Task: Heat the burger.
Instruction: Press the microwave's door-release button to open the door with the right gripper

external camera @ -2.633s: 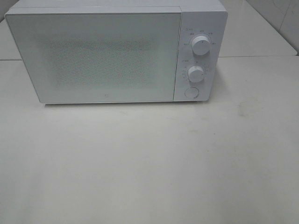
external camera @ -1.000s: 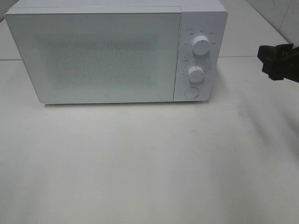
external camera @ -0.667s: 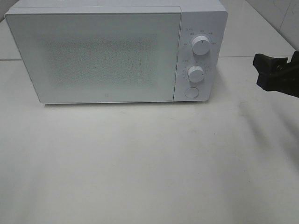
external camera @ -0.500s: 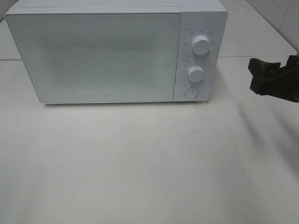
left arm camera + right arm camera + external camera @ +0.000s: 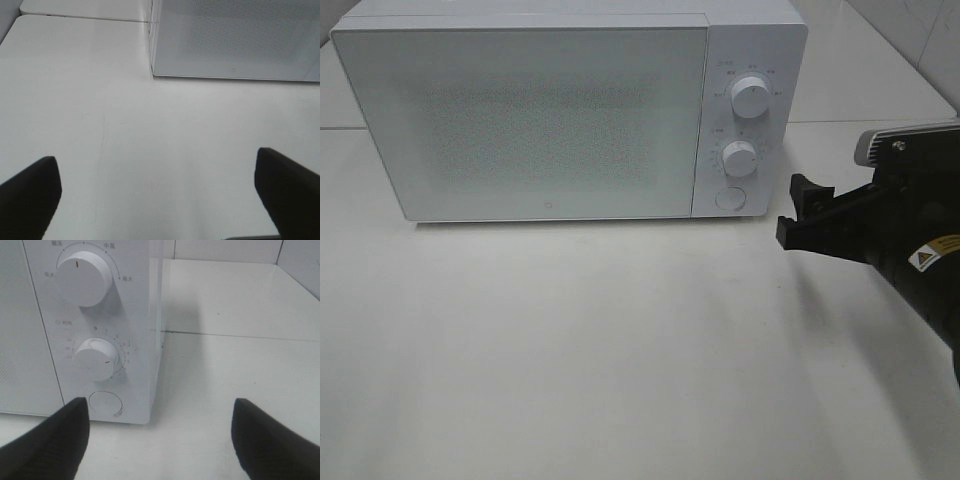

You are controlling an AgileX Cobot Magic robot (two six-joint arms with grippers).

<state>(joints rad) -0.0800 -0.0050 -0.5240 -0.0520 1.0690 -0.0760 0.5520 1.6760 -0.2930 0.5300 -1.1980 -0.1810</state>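
Note:
The burger is out of view in every frame. A white microwave [image 5: 540, 120] stands at the back of the table with its door shut; nothing shows through the frosted door. My right gripper [image 5: 798, 212] hovers open just right of the microwave's lower front corner, its black fingers [image 5: 50, 440] spread wide with nothing between them. The right wrist view faces the control panel: upper knob [image 5: 84, 277], lower knob [image 5: 96, 359] and round button [image 5: 105, 403]. My left gripper [image 5: 157, 200] is open and empty over bare table, in front of the microwave's [image 5: 235, 40] left corner.
The white tabletop [image 5: 620, 340] stretches in front of the microwave. A seam between two table slabs [image 5: 240, 335] runs behind the right gripper. A tiled wall [image 5: 920, 30] rises at the back right.
The right arm has come in from the right edge and moved left and down toward the microwave's control panel. Its jaws stay open. The microwave has not moved.

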